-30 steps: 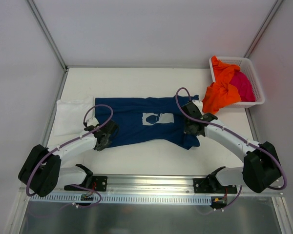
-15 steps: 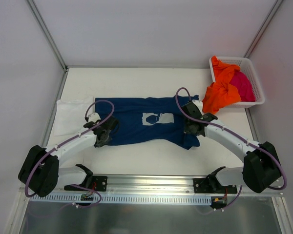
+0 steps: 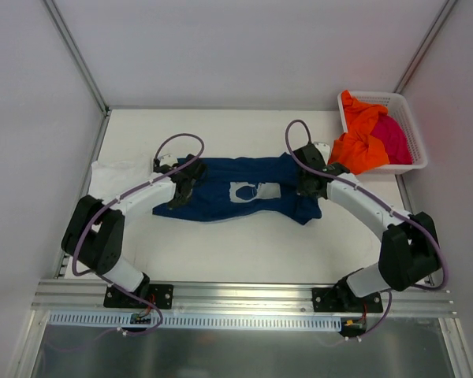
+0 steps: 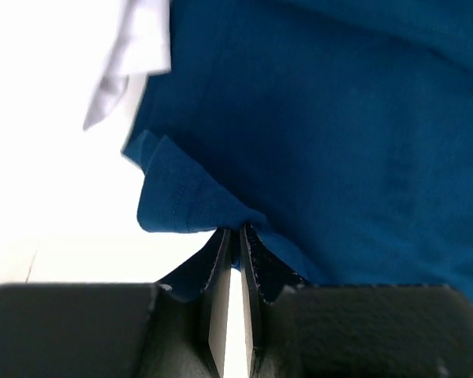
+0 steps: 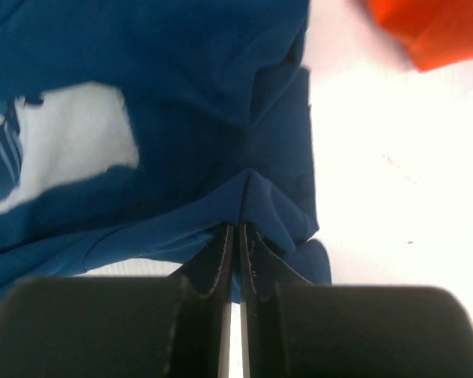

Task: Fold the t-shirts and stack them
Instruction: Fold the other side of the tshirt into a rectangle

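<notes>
Basket holds orange tee, magenta tee — left hand, right hand pinch navy tee.

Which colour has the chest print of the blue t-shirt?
The print is pale, almost white; the right wrist view shows it best.

Built as white tubular links between black joint housings on left arm and right arm. Trailed by looping purple cables. Tipped with flat black fingers.
</notes>
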Available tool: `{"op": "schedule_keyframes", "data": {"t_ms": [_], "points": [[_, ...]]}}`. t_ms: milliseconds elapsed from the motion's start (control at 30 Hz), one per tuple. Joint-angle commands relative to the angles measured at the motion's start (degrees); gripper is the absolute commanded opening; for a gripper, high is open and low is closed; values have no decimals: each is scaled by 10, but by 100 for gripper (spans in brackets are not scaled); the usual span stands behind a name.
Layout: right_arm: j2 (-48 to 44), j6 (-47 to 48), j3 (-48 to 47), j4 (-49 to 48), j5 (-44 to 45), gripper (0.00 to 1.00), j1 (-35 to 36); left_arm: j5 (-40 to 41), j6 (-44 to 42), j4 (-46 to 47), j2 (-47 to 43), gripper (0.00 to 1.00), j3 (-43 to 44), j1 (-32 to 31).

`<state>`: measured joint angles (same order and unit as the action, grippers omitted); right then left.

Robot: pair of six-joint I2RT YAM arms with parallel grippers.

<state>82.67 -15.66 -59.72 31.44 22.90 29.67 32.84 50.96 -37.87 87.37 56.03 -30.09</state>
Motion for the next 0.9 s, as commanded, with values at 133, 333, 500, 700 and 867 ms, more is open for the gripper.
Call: {"op": "schedule_keyframes", "data": {"t_ms": [133,333,500,700,867], "points": [[71,40,-79,-1,16,1,-56,28,-48,-15,72,9,84,68],[143,66,-144,-2,5,1,-88,11,-82,-14,140,9,157,113],[193,79,-189,-2,-7,0,-101,-1,-118,-15,204,8,224,117],[241,88,-232,-2,-9,0,-112,-10,-151,-15,270,8,298,117],[267,94,-262,-1,-14,0,-119,-8,-174,-17,310,8,354,119]]}}
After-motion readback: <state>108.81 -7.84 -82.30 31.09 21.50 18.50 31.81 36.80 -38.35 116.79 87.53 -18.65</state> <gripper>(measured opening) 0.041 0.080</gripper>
